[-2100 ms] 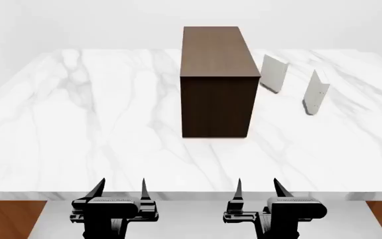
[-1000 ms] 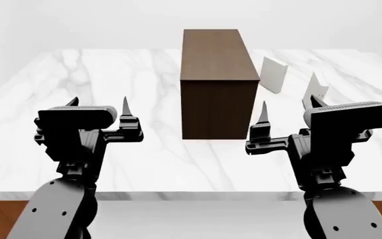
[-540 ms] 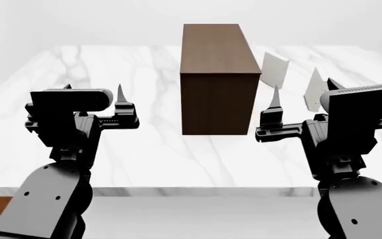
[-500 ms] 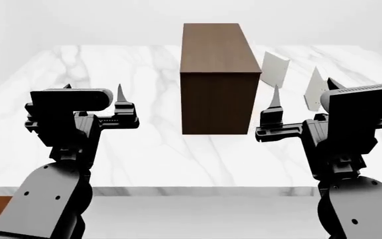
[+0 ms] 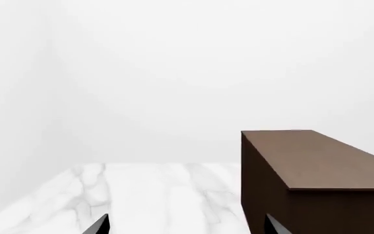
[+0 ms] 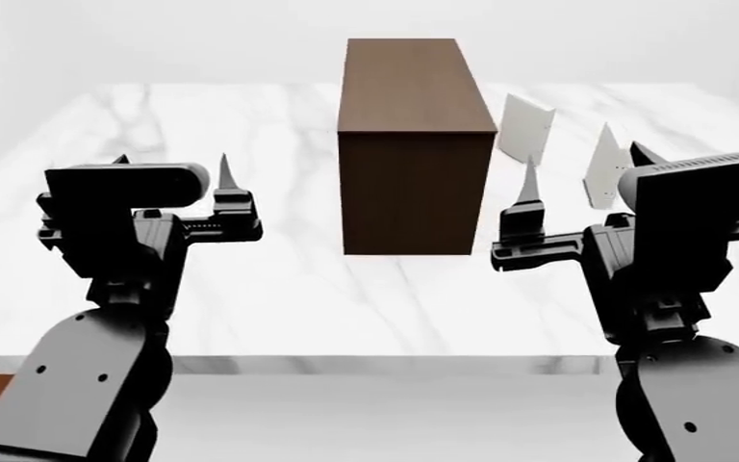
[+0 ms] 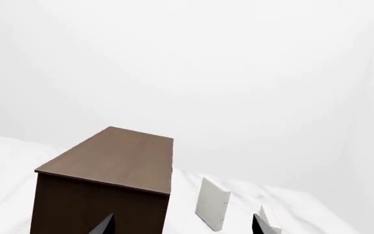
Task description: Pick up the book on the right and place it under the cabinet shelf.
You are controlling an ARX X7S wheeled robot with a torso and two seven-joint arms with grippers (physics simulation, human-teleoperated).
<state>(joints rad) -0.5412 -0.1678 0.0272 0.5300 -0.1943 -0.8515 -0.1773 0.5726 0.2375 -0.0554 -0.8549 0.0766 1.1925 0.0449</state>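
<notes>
A tall dark-brown cabinet shelf stands upright near the middle of the white marble surface, showing only closed wood-grain faces from the head view (its open side is not visible in any view). To its right stand two thin pale books, both upright and apart from each other. The second pale book is just beside the cabinet's right face and farther back, while the book of the task stands further right and nearer the robot, well apart from the cabinet and partly hidden behind the right arm's tool. The right tool is raised above the near part of the surface, its pointed fingers spread wide with nothing between them; it is near the book in the head view but not touching it. The left tool is raised at the opposite side, left of the cabinet, its fingers also spread wide and holding nothing. In the right wrist view the cabinet sits at one side with the second pale book beside it, and only a sliver of the task's book shows at the frame edge. The left wrist view shows the cabinet's top and bare marble.
</notes>
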